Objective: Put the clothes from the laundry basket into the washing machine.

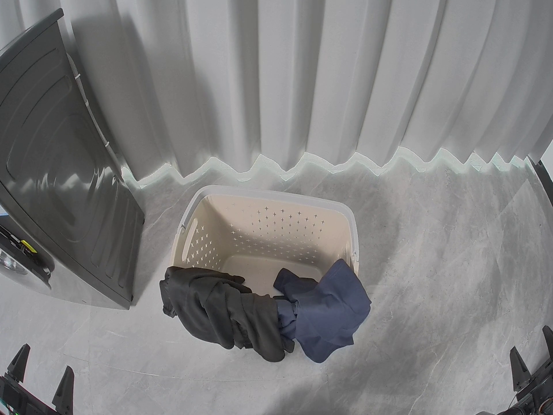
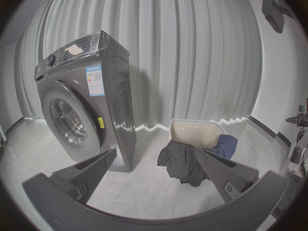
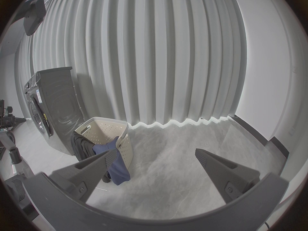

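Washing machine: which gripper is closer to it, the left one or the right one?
Left. The left gripper is close by, just in front of the washing machine. The right gripper is far off on the other side, past the laundry basket.

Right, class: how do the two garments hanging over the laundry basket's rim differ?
The dark grey garment hangs on the washing machine's side; the blue garment on the other side. The dark grey garment is bunched and twisted; the blue garment lies smoother. Both drape over the laundry basket's near rim, touching.
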{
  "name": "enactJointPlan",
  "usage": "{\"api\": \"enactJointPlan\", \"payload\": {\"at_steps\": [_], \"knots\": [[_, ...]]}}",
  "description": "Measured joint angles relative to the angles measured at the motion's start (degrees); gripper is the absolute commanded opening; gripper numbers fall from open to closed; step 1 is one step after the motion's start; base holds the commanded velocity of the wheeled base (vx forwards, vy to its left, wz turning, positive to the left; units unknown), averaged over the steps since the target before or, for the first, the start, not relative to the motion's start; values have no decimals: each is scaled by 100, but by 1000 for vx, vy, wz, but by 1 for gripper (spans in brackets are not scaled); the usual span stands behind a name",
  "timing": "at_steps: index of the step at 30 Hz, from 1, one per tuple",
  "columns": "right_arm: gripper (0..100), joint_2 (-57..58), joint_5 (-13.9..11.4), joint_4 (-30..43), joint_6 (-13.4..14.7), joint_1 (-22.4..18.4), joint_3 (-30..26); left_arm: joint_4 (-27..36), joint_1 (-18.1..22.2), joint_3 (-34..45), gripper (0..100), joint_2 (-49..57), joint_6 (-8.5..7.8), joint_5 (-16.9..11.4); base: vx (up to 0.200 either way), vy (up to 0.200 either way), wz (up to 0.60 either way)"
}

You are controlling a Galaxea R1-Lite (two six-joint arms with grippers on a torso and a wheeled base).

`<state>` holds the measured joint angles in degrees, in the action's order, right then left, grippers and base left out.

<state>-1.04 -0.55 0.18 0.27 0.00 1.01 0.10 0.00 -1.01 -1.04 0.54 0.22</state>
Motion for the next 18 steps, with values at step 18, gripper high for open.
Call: {"api": "enactJointPlan", "payload": {"at_steps": [18], "knots": [[100, 0, 4, 0, -2, 0, 0, 0, -2, 0, 100, 0, -2, 2, 0, 78, 0]]}}
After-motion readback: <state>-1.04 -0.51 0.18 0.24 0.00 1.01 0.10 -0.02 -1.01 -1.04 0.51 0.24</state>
